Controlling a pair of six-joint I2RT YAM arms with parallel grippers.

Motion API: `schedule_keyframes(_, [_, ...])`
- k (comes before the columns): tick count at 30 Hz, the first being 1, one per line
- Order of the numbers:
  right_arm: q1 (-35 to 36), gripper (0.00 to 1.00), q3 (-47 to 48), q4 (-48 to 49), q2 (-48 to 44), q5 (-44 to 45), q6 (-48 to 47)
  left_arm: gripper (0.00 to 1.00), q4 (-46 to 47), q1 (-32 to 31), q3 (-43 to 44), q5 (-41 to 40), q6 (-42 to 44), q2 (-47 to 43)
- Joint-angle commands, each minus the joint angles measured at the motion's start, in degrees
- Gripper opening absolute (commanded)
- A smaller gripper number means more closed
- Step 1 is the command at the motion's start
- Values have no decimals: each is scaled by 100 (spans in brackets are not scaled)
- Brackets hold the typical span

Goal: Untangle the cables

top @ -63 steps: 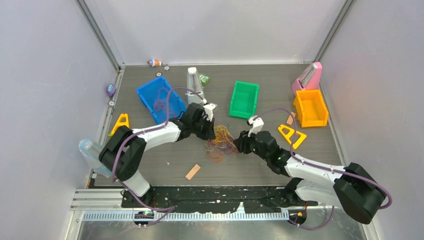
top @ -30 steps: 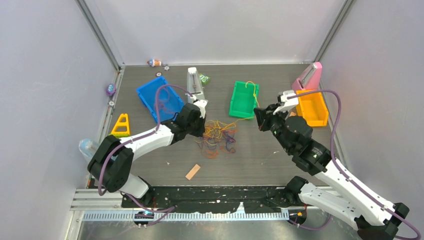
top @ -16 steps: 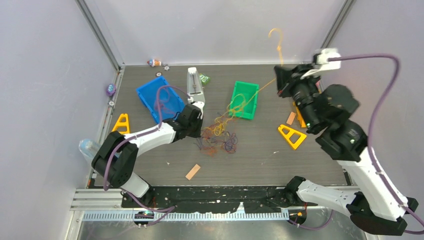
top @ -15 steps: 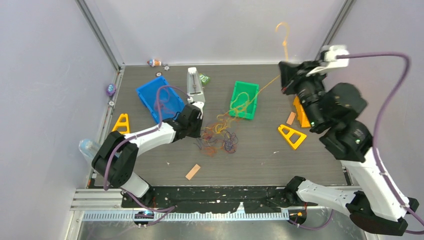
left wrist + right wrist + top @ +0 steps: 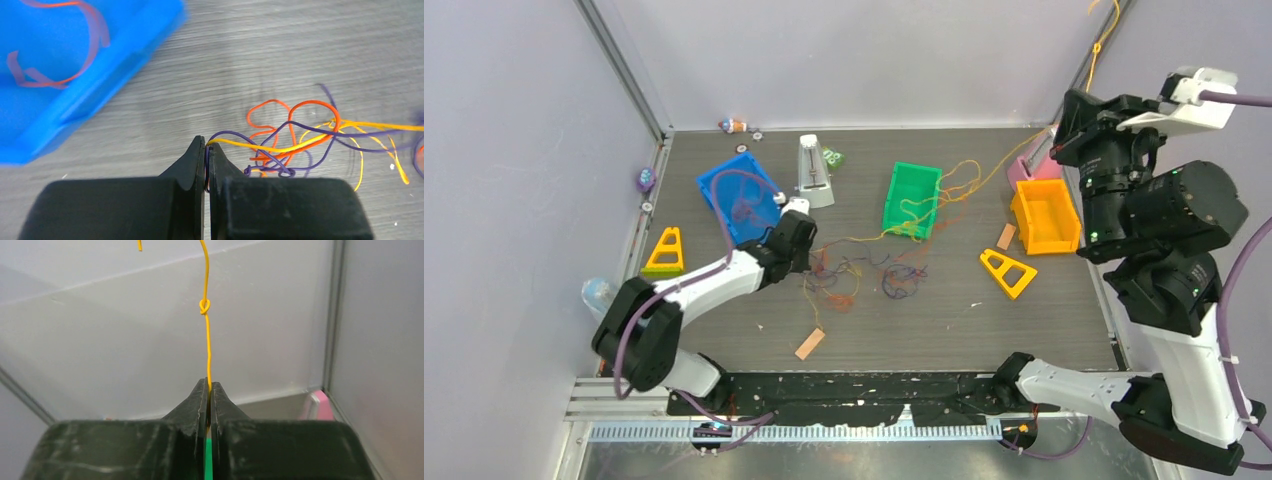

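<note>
Right hand (image 5: pixel 207 385) risen higher into the far right corner, fingers clamped together on one orange-yellow wire (image 5: pixel 206 340). That wire slants down over the green plastic bin (image 5: pixel 890 205) to the tangled thin cables (image 5: pixel 864 275), now spread wider across the grey wood-grain counter (image 5: pixel 924 320). Left hand (image 5: pixel 206 145) low on the counter beside the blue plastic bin (image 5: pixel 707 190), pinched shut on purple and yellow strands; blue bin holds a loose red wire loop (image 5: pixel 95 35).

Left arm reaches low toward the middle of the worktop (image 5: pixel 944 320), its tool (image 5: pixel 206 146) pinched tight. Right arm rears high over the far right corner, its tool (image 5: pixel 208 386) clamped too.
</note>
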Motion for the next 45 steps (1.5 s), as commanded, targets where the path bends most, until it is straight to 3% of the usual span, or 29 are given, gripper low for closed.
schedule_keyframes(1, [-32, 5, -697, 252, -192, 1714, -296, 0, -19, 138, -510, -1531, -524, -1068])
schedule_keyframes(5, [-358, 5, -1872, 502, -770, 2294, -221, 0, 106, 309, -931, -1822, -676, -1703])
schedule_keyframes(12, [-607, 5, -3263, -447, -1060, 933, 1041, 0, 245, 318, -918, -1582, -498, -1731])
schedule_keyframes(15, [-604, 5, -3736, -785, -1140, 22, 1213, 0, 413, 326, -1014, -1496, -392, -1842])
schedule_keyframes(22, [-604, 6, -4884, -406, -1718, -4301, 1216, 0, 1148, 318, -1190, -166, 133, -1895])
schedule_keyframes(24, [-601, 6, -4998, -387, -1758, -5001, 1298, 0, 1254, 323, -1219, 178, 237, -1906])
schedule_keyframes(31, [-600, 18, -5404, -766, -1489, -5465, 1404, 0, 1708, 312, -1416, 702, 380, -2066])
schedule_keyframes(33, [-600, 52, -5471, -909, -1256, -5200, 1520, 0, 1768, 305, -1444, 800, 408, -2108])
schedule_keyframes(34, [-600, 75, -5501, -949, -1071, -5112, 1551, 0, 1812, 309, -1466, 887, 426, -2142])
schedule_keyframes(36, [-602, 91, -5539, -817, -781, -5012, 1600, 0, 1952, 303, -1526, 1112, 494, -2229])
schedule_keyframes(39, [-556, 95, -5570, -256, -280, -5199, 1558, 0, 2190, 307, -1690, 1313, 550, -2434])
schedule_keyframes(45, [-274, 90, -5452, 800, 657, -5210, 1504, 0, 2560, 302, -1802, 1925, 632, -2531])
